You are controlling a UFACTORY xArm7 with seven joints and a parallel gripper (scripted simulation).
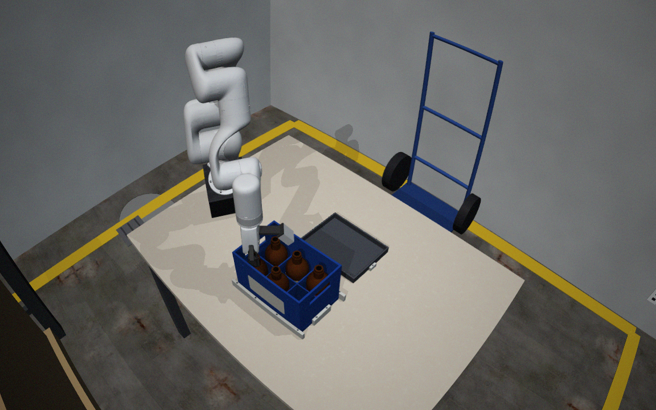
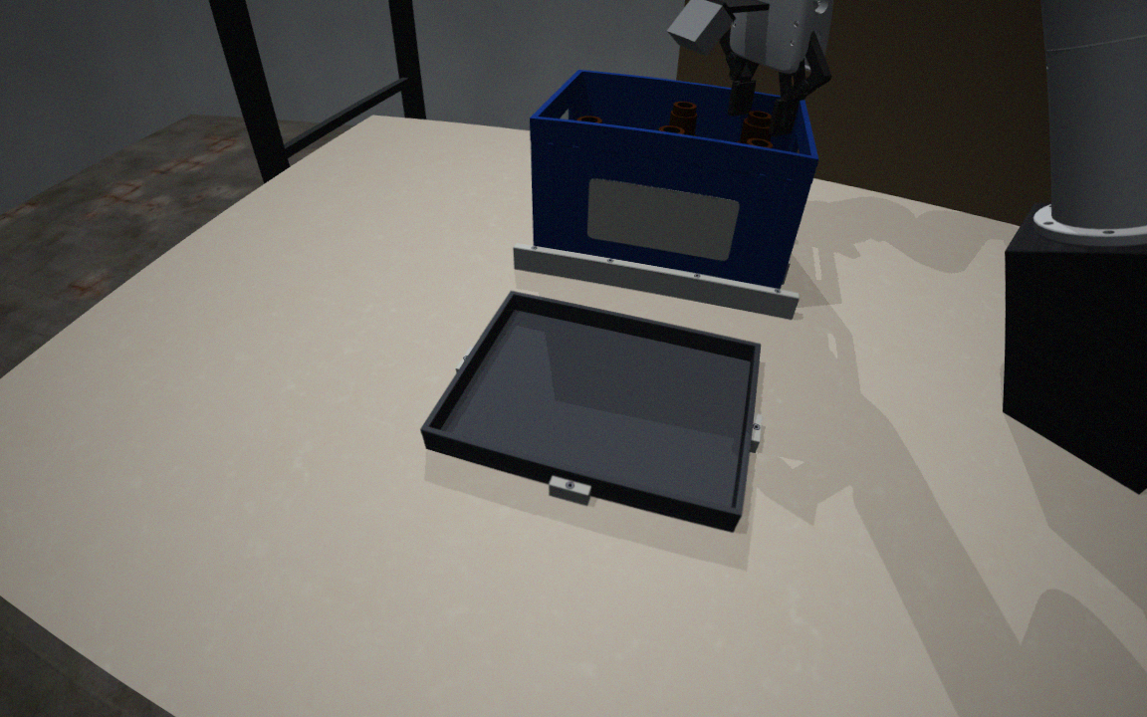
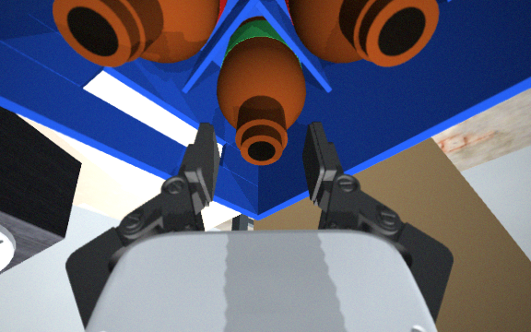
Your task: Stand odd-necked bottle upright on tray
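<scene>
Five brown bottles stand in the blue crate [image 1: 320, 306] [image 2: 560, 200] [image 3: 385, 115]. One corner bottle [image 1: 259, 267] [image 3: 262, 88] is nearest my gripper; the others are a bottle [image 1: 275, 252] [image 3: 178, 32], a bottle [image 1: 297, 267] and two more. Their necks look alike here. My gripper [image 1: 253, 261] [image 2: 762, 120] [image 3: 261, 139] is open, pointing down at the crate's corner, with its fingers apart on either side of the corner bottle's mouth and a gap on both sides in the wrist view. The black tray [image 1: 358, 245] [image 2: 649, 427] lies level beside the crate, with no bottle on it.
One crate compartment [image 1: 298, 292] at the near corner holds no bottle. Blue dividers and high walls surround the bottles. A grey rail [image 2: 649, 279] lies between crate and tray. Small grey blocks [image 2: 570, 489] touch the tray's edges. The arm's black base [image 2: 1094, 348] stands at the table's side.
</scene>
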